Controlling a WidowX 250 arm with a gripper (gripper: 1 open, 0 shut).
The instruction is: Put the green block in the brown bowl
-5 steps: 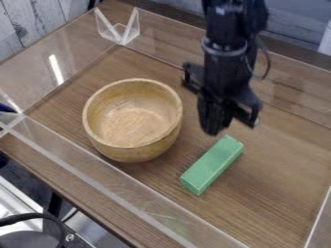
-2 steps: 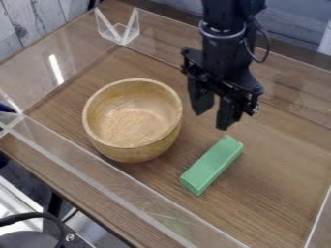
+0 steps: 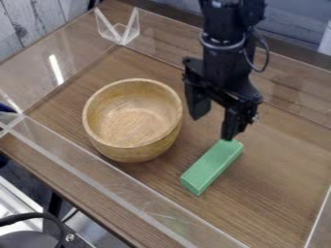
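One black gripper (image 3: pixel 219 116) with jaws spread wide, poised above far end of bright green rectangular block (image 3: pixel 212 166); round tan wooden bowl (image 3: pixel 134 119) beside it on table.

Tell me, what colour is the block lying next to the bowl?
Bright green. The block shows clearly in the camera view, beside the wooden bowl.

My hand (image 3: pixel 216 113) is black throughout, with no markings I can make out. The block (image 3: pixel 211 166) is plain bright green, one flat shade on every face. The bowl (image 3: pixel 134 118) is light tan wood with faint grain lines inside. The bench (image 3: pixel 278 160) is medium brown with straight wood grain. The clear walls (image 3: pixel 124 25) show pale reflections.
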